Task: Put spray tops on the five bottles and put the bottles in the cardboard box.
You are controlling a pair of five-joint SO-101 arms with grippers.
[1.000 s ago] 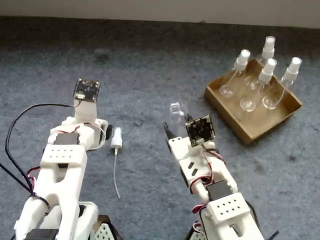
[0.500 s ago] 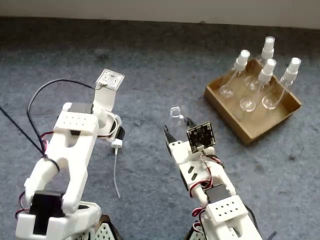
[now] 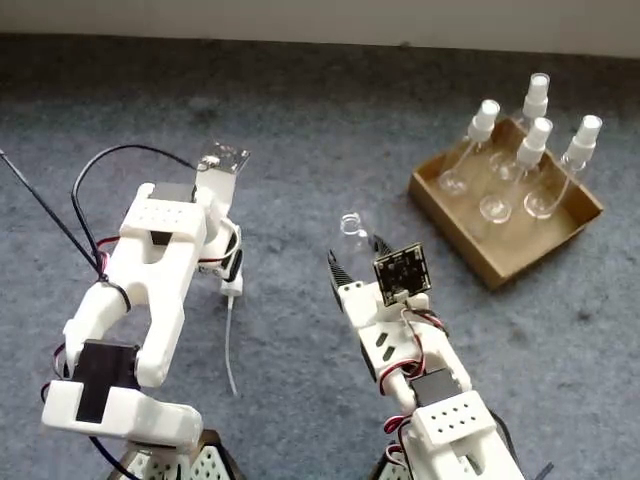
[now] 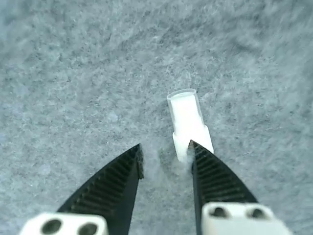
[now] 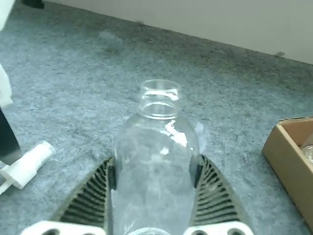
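A white spray top (image 4: 187, 122) lies on the grey carpet with its thin tube (image 3: 230, 345) trailing toward the arm bases. My left gripper (image 4: 165, 149) points down over it, open, one black finger touching the top's side and the other finger apart from it. In the high view this gripper (image 3: 236, 270) sits just above the spray top (image 3: 232, 288). My right gripper (image 5: 155, 169) is shut on a clear bottle (image 5: 156, 142) without a top, its open neck (image 3: 350, 222) pointing away from the arm. The spray top (image 5: 27, 164) also lies beside that bottle.
A cardboard box (image 3: 470, 235) at the back right holds several clear bottles with white spray tops (image 3: 540, 135). Its corner (image 5: 293, 152) lies close to the held bottle. A pale wall runs along the far edge of the carpet.
The left arm swung forward and tipped its gripper down onto the spray top. The right gripper stayed in place with the bottle.
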